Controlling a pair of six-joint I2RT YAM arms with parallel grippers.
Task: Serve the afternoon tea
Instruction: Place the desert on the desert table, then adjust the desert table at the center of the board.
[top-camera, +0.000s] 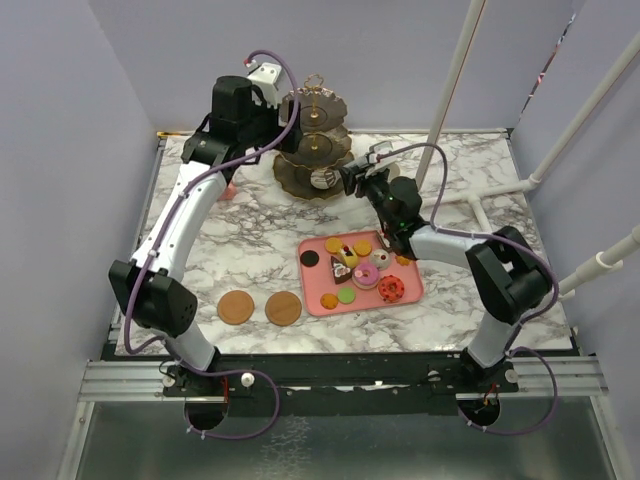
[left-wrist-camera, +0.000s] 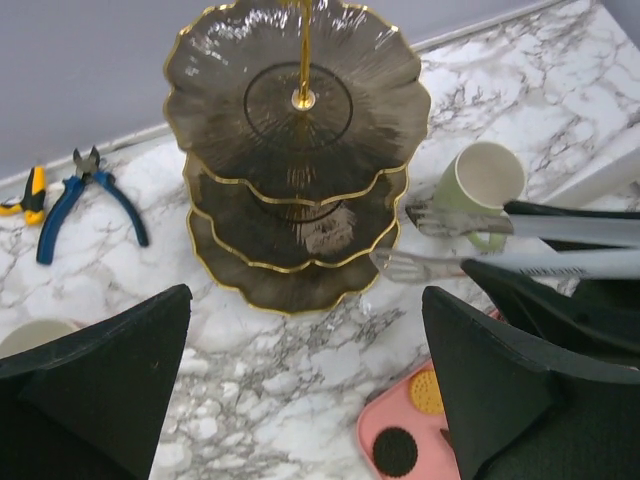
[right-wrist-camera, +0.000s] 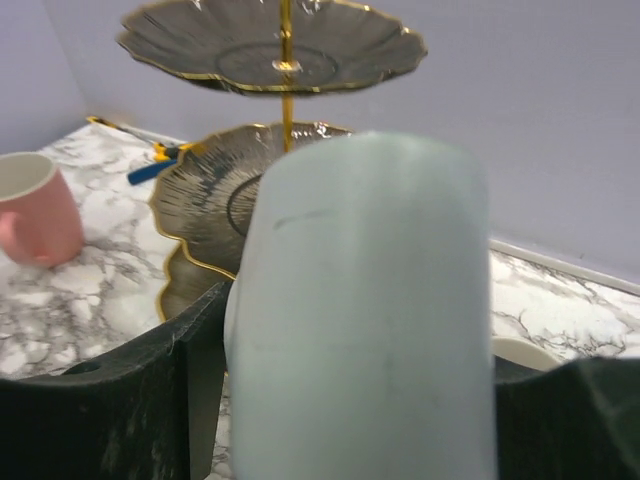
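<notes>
Tongs clamped in right end effector (top-camera: 342, 180); left end effector (left-wrist-camera: 306, 330) spread wide.

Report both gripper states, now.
Left gripper: open, holding nothing.
Right gripper: closed on the tongs.

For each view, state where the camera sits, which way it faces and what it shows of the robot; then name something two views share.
Top external: high behind the bases, looking down on the table; left arm and right arm show.
Left wrist: above the tiered stand, looking down; open left gripper frames it.
Right wrist: low, facing the stand level; the right gripper holds a pale tool.
Shared: both wrist views show stand and blue-handled pliers.
</notes>
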